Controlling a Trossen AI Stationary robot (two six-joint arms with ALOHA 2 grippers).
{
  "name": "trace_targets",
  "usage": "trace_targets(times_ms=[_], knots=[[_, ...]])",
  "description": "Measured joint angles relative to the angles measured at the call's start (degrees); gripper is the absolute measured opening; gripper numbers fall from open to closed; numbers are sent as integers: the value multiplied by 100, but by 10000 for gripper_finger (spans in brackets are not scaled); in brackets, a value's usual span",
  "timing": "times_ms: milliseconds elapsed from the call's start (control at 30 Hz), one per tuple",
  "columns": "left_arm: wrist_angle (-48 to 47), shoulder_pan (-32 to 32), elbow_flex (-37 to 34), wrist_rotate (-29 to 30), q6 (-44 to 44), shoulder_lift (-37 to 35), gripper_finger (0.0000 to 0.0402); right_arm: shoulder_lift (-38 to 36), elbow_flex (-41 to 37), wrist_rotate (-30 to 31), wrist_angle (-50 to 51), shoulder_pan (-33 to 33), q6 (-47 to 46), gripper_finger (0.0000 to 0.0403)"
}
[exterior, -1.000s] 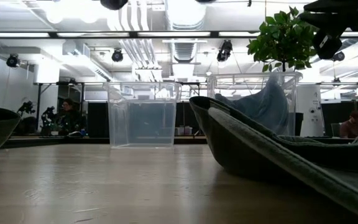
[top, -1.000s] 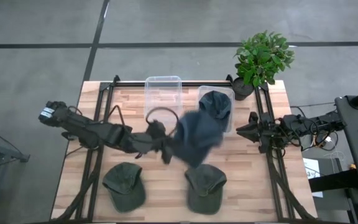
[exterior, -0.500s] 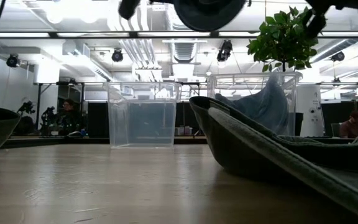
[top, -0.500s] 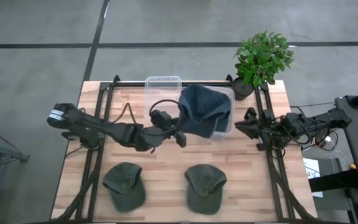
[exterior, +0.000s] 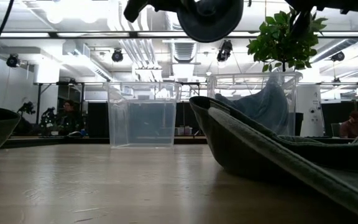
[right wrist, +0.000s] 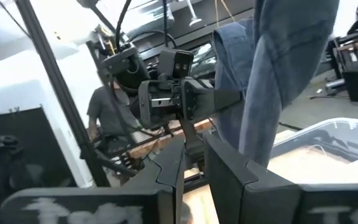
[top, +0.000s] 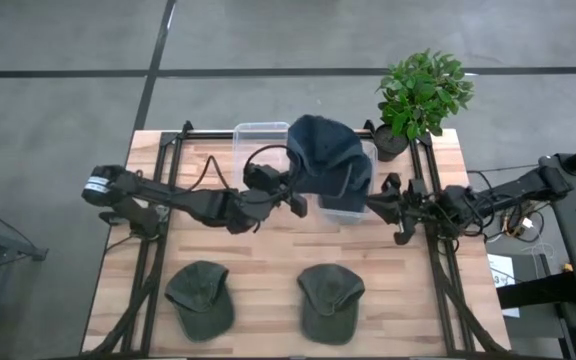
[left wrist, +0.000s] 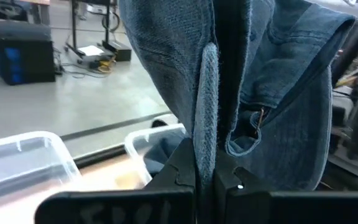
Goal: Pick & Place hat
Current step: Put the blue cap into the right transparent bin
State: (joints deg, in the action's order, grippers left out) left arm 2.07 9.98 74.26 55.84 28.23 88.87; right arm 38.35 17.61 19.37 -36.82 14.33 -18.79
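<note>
The table point(top: 268, 270) is being used by both arms. Two clear bins are being kept at its far side: an empty bin point(top: 261, 140) and a second bin point(top: 346, 205) that already has a blue hat lying in it, as the low view shows.

A blue hat point(top: 326, 165) is being held up in the air by the left gripper point(top: 293, 195). The cloth is being pinched tight between its fingers point(left wrist: 207, 124), as the left wrist view shows. The hat is hanging just past the fingertips, and the second bin is lying right under it. The empty bin is just beside the gripper, on its far side.

The right gripper point(top: 383, 203) is being held near the second bin's other side. Its fingers point(right wrist: 166, 168) are being kept a little apart, with nothing between them.

Two green hats are being left on the table's near side, both well apart from the grippers.

From here, a few things could go wrong. The hat is floppy, so part of it could be left draped over the bin's wall when it is let go. It could also be caught on the fingers and dragged back out. The two grippers are being kept close together, so they could be bumped. The light bin could be pushed along too.
</note>
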Motion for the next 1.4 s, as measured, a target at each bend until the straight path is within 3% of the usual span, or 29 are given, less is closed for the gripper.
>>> trace_targets(times_ms=[433,767,933,1167,1400], knots=[[-14,-50,0,-24,-315,8,5,999,1115,34,308,0,727,59],[-188,-50,0,92,-436,-106,5,1523,2768,183,3748,2,225,59],[-197,-50,0,220,-559,-137,5,1732,3312,182,4537,2,101,61],[-201,-47,0,231,-559,-139,5,1913,3627,196,5326,-13,-136,109],[-201,29,0,232,-453,-139,5,1902,3587,1100,5377,-13,-226,179]])
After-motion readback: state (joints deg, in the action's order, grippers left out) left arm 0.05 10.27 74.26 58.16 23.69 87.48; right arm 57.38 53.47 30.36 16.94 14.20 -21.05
